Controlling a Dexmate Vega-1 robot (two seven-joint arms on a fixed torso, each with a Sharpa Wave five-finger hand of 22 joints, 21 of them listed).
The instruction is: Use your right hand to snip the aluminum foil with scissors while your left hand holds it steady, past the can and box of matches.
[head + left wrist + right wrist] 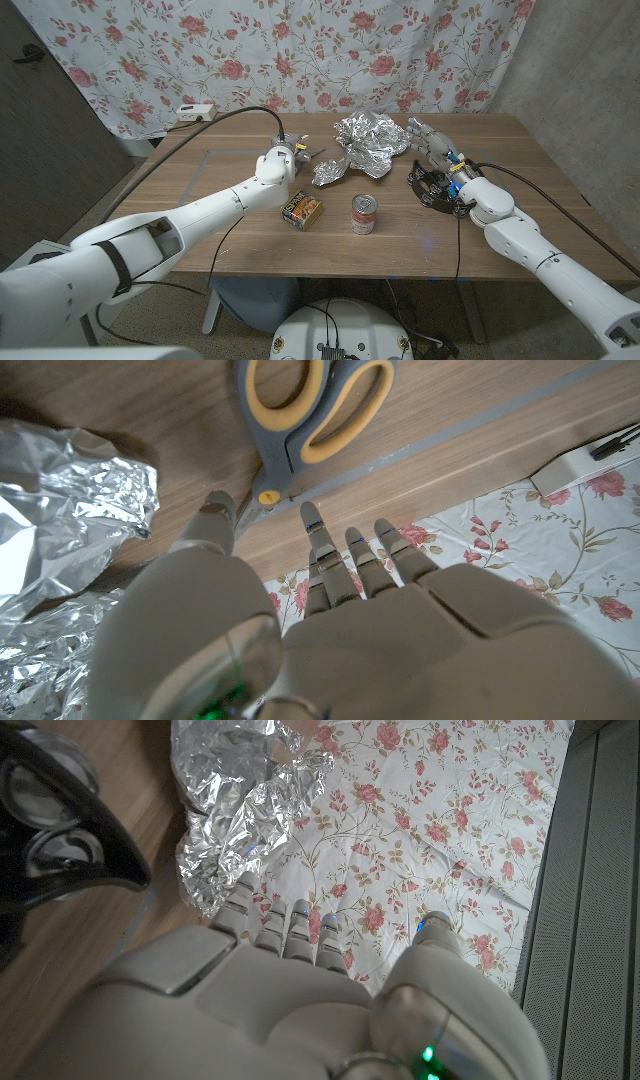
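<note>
Overall, both hands stood empty at the foil [372, 140], scissors [303, 153] ungripped.
Foil lay crumpled toward the table's [200, 185] far edge, mid-width; the scissors lay just beside it on the left, handles seen beyond the left fingertips in the left wrist view. Left hand [278, 158] sat by the scissors, fingers extended and apart, holding nothing. Right hand [433, 143] was at the foil's right side, fingers extended, grasping nothing. Can [364, 214] and Spam tin [301, 210] stood near the front edge, well apart from the foil.
</note>
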